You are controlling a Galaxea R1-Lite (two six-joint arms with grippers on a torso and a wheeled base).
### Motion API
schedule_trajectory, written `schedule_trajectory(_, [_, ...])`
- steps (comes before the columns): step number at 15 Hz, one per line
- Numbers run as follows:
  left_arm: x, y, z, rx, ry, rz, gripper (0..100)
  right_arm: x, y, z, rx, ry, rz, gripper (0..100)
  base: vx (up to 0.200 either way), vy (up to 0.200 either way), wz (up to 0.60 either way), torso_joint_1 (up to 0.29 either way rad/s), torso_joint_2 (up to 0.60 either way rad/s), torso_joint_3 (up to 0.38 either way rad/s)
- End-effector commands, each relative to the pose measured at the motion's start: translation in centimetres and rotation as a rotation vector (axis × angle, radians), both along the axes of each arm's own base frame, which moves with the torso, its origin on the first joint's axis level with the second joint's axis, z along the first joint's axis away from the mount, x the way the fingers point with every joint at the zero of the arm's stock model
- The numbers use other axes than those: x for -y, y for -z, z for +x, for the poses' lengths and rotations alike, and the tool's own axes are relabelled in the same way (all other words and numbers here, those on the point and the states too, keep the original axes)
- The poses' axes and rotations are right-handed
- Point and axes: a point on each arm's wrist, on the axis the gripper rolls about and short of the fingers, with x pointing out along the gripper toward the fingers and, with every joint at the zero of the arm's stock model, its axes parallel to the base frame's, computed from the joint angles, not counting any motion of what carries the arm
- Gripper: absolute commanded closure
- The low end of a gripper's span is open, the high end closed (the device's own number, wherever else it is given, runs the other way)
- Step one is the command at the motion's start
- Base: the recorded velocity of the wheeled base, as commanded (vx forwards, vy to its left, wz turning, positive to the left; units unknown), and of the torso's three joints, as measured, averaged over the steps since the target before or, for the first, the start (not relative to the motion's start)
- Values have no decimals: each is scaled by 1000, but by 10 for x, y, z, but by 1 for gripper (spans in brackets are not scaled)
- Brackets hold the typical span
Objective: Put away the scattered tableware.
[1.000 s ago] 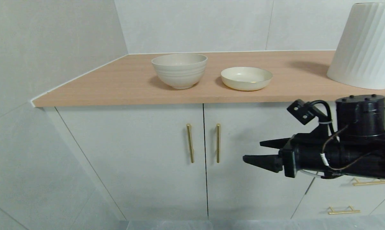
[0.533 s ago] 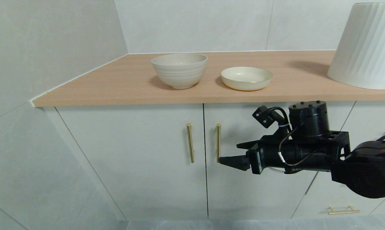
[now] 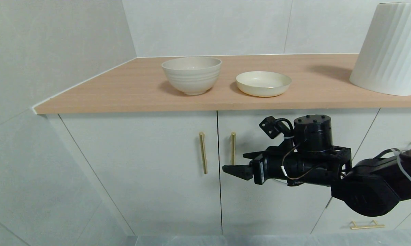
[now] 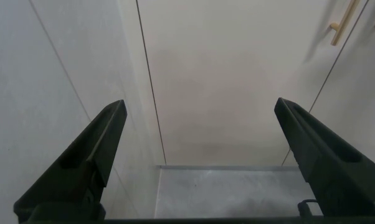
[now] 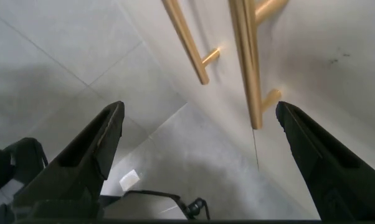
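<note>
- The bowl point(image 3: 192, 75) sits upper middle in the head view, upright on the wooden countertop point(image 3: 123, 92), pretty close to the front edge.
- The shallow dish point(image 3: 263, 83) is just beside the bowl toward the right of the frame. It's on the same counter with a small gap between them, so they're not touching.
- A big white ribbed container point(image 3: 390, 51) fills the upper right corner, well apart from both pieces of tableware.
- The right gripper point(image 3: 236, 162) is in the lower middle of the frame, below the counter and in front of the cabinet doors. Its fingers are spread apart with nothing between them.
- Its lower fingertip overlaps the bottom end of the right door handle point(image 3: 232, 148). Can't tell if it's actually touching.
- The left door handle point(image 3: 202, 153) is right next to it, across the seam between the doors.
- In the right wrist view the right gripper point(image 5: 199, 109) looks at both gold handles point(image 5: 248, 62), and the fingers point(image 5: 100, 149) aren't around either one.
- The left gripper point(image 4: 200, 106) is wide open too, holding nothing and facing a plain cabinet panel and the floor.
- There's a small gold drawer pull point(image 3: 367, 224) in the lower right corner.
</note>
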Motion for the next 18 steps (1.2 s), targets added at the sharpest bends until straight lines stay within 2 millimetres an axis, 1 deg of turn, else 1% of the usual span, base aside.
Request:
schedule_trajectory(1, [0,0,0,-1,-1,0,0,-2,2,3,-7,3,11,0,0,0,0,0,0,0])
schedule_trajectory(3, [0,0,0,-1,-1,1,0,-9,4,9,-23,10,41,0,0,0,0,0,0,0])
schedule_trajectory(8, [0,0,0,-1,-1,1,0,-18,11,14,-17,9,105,0,0,0,0,0,0,0])
schedule_trajectory(12, [0,0,0,-1,-1,1,0,-25,18,18,-24,5,110,0,0,0,0,0,0,0])
schedule_trajectory(14, [0,0,0,-1,-1,0,0,-27,19,16,-28,-2,113,0,0,0,0,0,0,0])
schedule_trajectory(18, [0,0,0,-1,-1,0,0,-37,14,6,-42,-23,171,0,0,0,0,0,0,0])
